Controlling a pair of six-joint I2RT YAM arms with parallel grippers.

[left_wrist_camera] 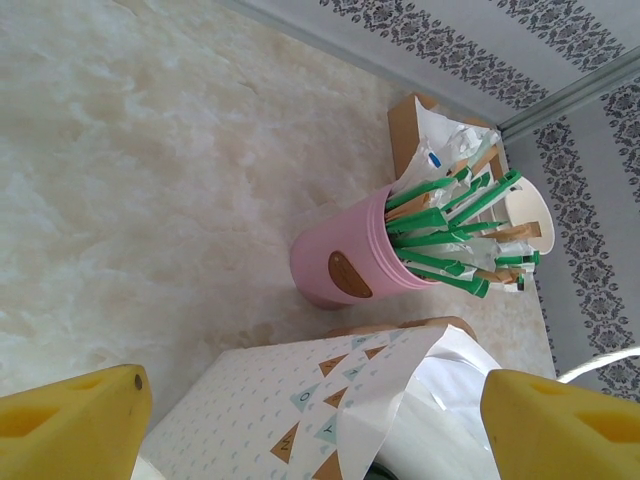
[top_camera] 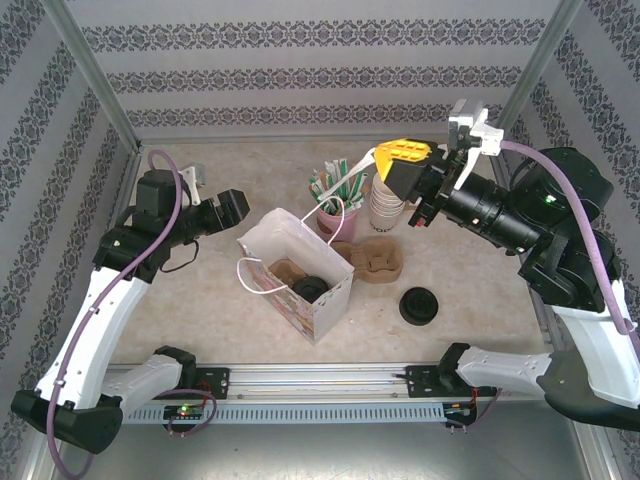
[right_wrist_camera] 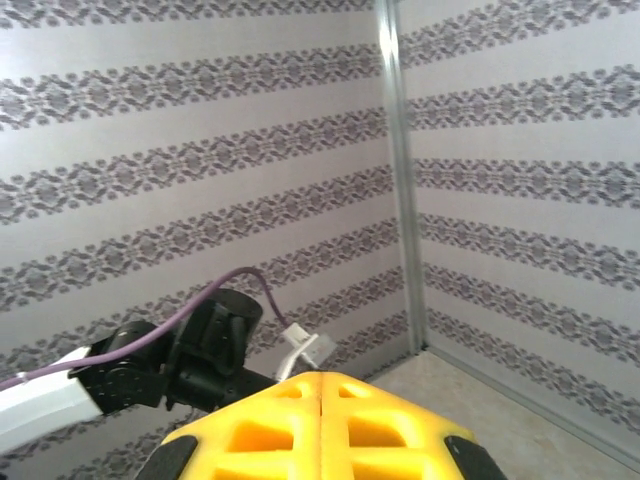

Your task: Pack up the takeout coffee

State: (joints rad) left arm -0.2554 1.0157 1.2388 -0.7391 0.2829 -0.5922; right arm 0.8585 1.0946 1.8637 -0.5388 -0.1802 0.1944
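Takeout coffee point(top_camera: 310, 288) sits in paper bag point(top_camera: 296, 268), seen from the top view. Wrist views: left gripper point(left_wrist_camera: 315, 430) released near the bag; right gripper point(right_wrist_camera: 320, 425) clenched.

Patterned booth walls closing in a marbled counter
Pale grey walls point(top_camera: 320, 60) are carrying horizontal bands of dark ornamental pattern and are meeting at silver metal corner posts point(top_camera: 95, 75). A cream, marbled counter point(top_camera: 200, 310) is lying under soft, even light, with a metal rail point(top_camera: 320, 385) running along its near edge.
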